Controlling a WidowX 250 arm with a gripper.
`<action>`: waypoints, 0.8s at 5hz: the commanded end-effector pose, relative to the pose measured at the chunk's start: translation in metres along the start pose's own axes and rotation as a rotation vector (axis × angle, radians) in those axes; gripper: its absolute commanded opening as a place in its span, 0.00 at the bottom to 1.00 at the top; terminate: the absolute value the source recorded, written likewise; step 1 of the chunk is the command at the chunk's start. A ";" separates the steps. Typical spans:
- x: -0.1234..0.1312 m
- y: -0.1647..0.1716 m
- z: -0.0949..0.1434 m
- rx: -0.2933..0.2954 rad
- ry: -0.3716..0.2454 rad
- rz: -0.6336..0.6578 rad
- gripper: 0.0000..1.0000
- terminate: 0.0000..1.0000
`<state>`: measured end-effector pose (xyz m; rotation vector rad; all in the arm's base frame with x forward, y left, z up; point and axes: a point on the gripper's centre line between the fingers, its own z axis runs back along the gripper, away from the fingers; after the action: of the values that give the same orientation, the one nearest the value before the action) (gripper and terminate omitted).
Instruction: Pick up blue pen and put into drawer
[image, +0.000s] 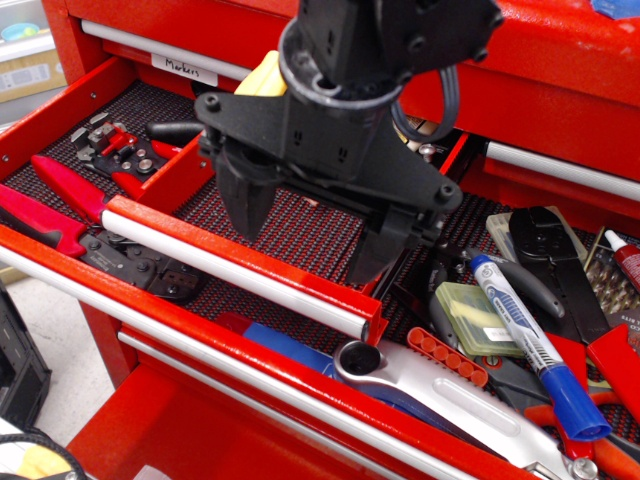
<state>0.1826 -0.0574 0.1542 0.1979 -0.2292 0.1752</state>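
The blue pen (530, 345), a thick white marker with blue print, a blue end and a big blue cap, lies slanted on top of tools at the right. It is outside the drawer. The drawer (215, 255) is a shallow red compartment with dark mesh liner and a silver bar handle; it stands open in the middle. My black gripper (315, 225) hangs over the drawer's mesh floor with both fingers spread apart and nothing between them. It is well left of the pen and not touching it.
Red-handled crimpers (60, 210) lie at the left. A silver wrench (450, 395), an orange bit holder (447, 357) and a pale green box (470, 318) lie near the pen. A small white-capped red tube (625, 255) lies at the far right. A drawer labelled "Markers" (190, 68) is behind.
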 end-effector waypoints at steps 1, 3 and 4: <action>0.000 0.000 0.000 0.000 0.000 0.000 1.00 0.00; 0.028 -0.082 0.004 0.004 0.101 0.397 1.00 0.00; 0.037 -0.108 -0.009 0.036 0.108 0.514 1.00 0.00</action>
<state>0.2370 -0.1557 0.1171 0.1929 -0.1360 0.6964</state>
